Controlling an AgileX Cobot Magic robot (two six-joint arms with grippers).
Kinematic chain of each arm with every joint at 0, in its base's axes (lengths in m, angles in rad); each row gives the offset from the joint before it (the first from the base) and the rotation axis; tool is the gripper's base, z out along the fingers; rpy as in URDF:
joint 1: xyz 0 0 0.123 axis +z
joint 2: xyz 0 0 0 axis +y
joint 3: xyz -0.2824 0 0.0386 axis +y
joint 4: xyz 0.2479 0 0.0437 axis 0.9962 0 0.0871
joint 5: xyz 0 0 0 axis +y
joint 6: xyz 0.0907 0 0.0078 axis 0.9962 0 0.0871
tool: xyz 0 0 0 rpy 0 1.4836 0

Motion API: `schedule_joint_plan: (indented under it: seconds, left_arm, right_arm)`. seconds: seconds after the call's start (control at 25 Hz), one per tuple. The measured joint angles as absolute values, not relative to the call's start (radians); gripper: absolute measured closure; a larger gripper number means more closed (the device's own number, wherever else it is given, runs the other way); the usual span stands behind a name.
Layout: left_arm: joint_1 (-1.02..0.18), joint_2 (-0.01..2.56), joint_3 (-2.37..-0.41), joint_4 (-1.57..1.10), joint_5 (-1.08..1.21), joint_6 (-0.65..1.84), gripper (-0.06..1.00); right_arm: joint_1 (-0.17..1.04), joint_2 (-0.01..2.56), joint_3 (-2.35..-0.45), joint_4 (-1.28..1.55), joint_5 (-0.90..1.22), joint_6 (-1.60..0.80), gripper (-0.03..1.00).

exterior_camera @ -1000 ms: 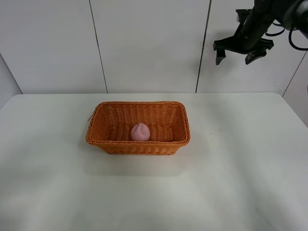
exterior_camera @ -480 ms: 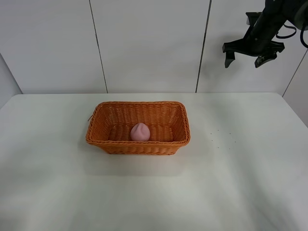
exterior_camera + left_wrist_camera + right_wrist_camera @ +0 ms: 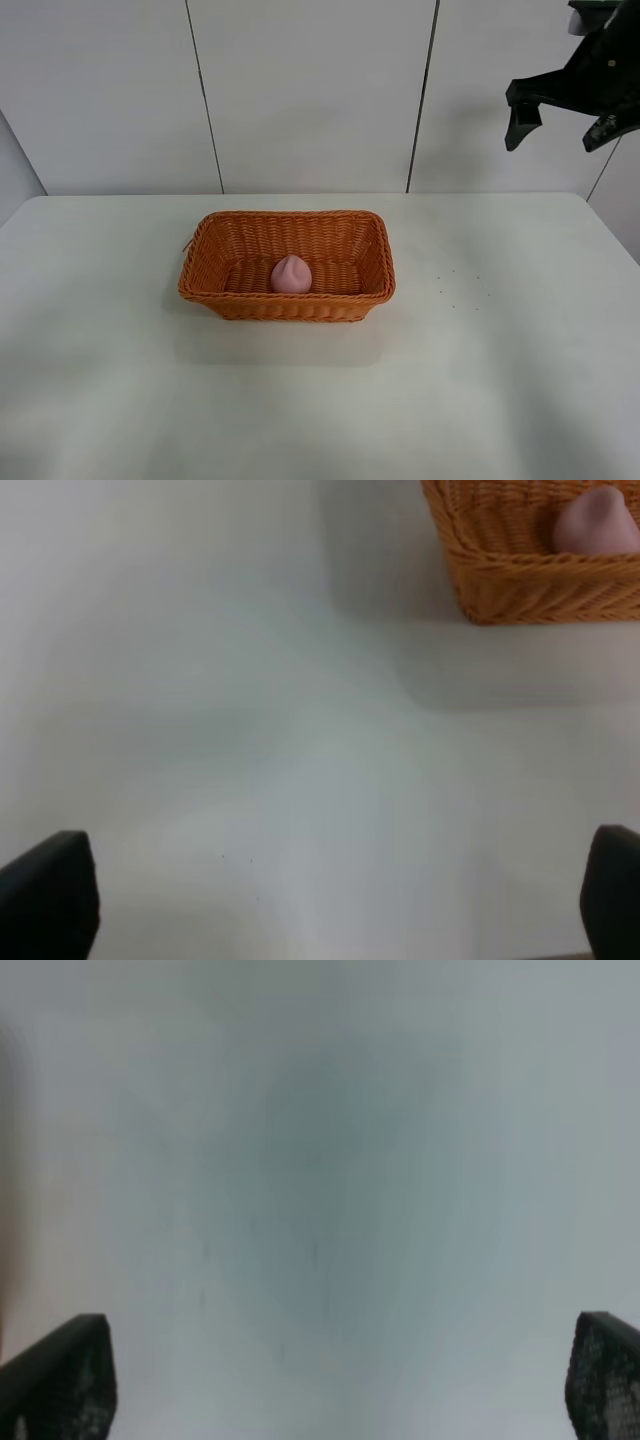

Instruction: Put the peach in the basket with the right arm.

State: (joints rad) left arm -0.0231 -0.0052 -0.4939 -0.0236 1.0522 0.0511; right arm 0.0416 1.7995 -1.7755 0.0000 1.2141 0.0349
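Observation:
The pale pink peach (image 3: 291, 274) lies inside the orange wicker basket (image 3: 215, 287) at the middle of the white table. The left wrist view catches a corner of the basket (image 3: 500, 575) with the peach (image 3: 596, 522) in it. My right gripper (image 3: 563, 118) hangs high at the upper right, far from the basket, open and empty; its fingertips (image 3: 60, 1380) frame bare table in the right wrist view. My left gripper (image 3: 320, 905) is open and empty over bare table; it is out of the exterior high view.
The white table (image 3: 500, 380) stretches wide around the basket. A white panelled wall (image 3: 310, 90) stands behind it. The table's right edge runs near the right arm.
My right gripper has moved to the right and slightly up, away from the basket, still open. The peach and basket have not moved.

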Motion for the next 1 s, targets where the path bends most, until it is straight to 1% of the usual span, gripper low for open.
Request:
schedule_joint_plan:
  seconds: [0.52,0.68,0.88,1.0]
  left_arm:
    - [-0.023,-0.005,-0.494,-0.024,1.052,0.051,-0.04]
    - [-0.023,-0.005,-0.494,-0.024,1.052,0.051,-0.04]
    - [-0.023,-0.005,-0.494,-0.024,1.052,0.051,-0.04]
    - [-0.023,-0.005,-0.494,-0.024,1.052,0.051,-0.04]
  right_arm:
    - [0.042,0.959,-0.918,0.0,1.21,0.036,0.27]
    - [0.042,0.678,-0.697,0.0,1.133,0.036,0.27]
    - [0.042,0.366,-0.528,0.0,1.039,0.039,0.27]
    - [0.042,0.232,-0.495,0.0,1.037,0.039,0.27]
